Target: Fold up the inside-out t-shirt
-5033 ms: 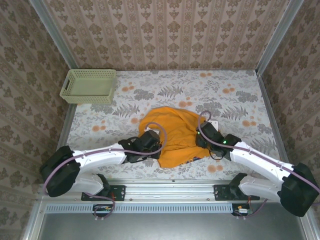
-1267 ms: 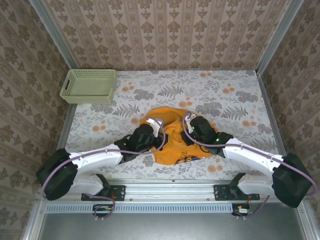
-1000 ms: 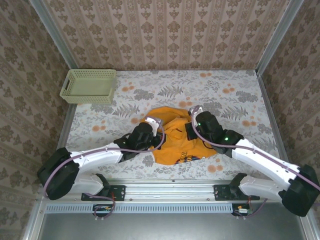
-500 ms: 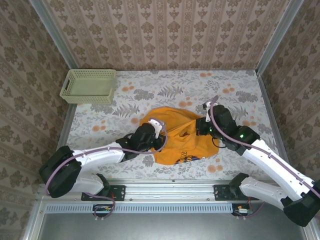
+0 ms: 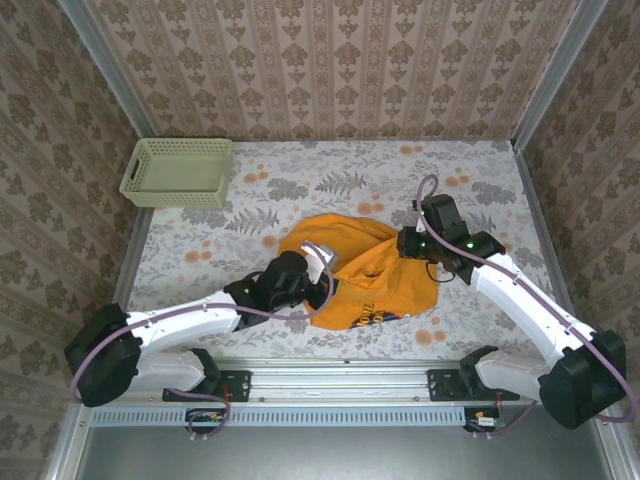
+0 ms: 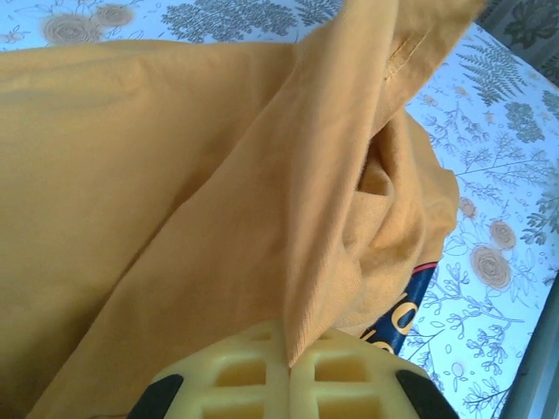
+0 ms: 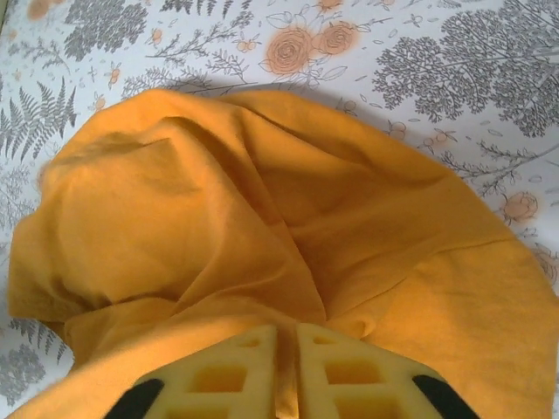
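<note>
Main worry here is slippage. The left gripper (image 6: 288,349) is fully closed on just a thin ridge of the t-shirt (image 5: 355,275). The right gripper (image 7: 286,340) is nearly closed, with creases running into the slit between its fingers, so it looks pinched on cloth too. If the arms pull apart hard, I reckon one thin pinch could pop free, or both layers come along and the bundle just drags.

The shirt sits crumpled mid-worktop (image 5: 480,190), close to the near edge and well away from the green basket (image 5: 178,172). It's soft matte orange knit with deep floppy folds and a stitched hem, and some dark blue lettering (image 6: 403,314) peeks out underneath. The gripper fingers are yellow plastic with a waffle grid.
</note>
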Robot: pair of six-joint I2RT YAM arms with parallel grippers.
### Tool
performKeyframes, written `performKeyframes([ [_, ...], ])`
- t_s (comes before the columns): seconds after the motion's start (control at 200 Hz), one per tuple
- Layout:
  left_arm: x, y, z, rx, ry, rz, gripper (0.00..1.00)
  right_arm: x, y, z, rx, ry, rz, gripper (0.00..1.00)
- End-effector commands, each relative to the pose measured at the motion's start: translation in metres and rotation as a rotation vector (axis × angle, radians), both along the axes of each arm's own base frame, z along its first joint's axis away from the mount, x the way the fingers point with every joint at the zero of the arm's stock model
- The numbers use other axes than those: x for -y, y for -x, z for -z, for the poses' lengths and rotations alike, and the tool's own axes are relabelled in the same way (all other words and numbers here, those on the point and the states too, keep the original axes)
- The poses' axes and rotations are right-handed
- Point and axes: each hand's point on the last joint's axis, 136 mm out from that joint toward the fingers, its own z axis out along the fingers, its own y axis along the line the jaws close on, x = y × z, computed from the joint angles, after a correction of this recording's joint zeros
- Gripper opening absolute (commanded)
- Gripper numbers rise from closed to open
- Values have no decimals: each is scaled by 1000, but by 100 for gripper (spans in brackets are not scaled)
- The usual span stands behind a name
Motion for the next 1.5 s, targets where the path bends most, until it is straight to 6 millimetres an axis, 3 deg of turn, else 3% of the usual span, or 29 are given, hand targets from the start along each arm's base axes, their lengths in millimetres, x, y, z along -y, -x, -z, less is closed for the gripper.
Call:
performKeyframes([
  [0.0,-4,-5,4,-36,2,-26,0,2,7,-12,69,39,-32,28],
  [0.15,-4,-11,5,-43,12,-43,0,-8,33,-2,59,-2,-69,51],
  [0.35,1,-12,5,-54,21,-36,0,-29,49,36,17,2,-91,50],
  [0.61,-2,-10,4,-59,14,-36,0,-25,24,62,-23,122,15,47],
  [0.68,-4,-10,5,-59,11,-40,0,-30,18,59,-18,123,8,41],
  [0.82,-7,-12,14,-62,-24,-57,0,-34,14,42,-10,120,-10,10],
  [0.885,-7,-14,20,-66,-51,-65,0,-38,16,28,2,86,-21,0],
  [1.03,-15,-29,39,-72,-162,-143,0,-42,30,-3,12,-16,-35,0],
  [1.155,-27,-43,64,-113,-295,-210,0,-32,47,-18,-11,-96,-31,0],
  [1.24,-31,-46,72,-144,-286,-216,0,-20,53,-25,-18,-150,-9,0],
  [1.32,-30,-44,71,-135,-272,-203,0,-8,54,-22,-20,-167,16,0],
  [1.495,-16,-30,51,-67,-232,-123,0,9,45,14,-103,-119,74,0],
])
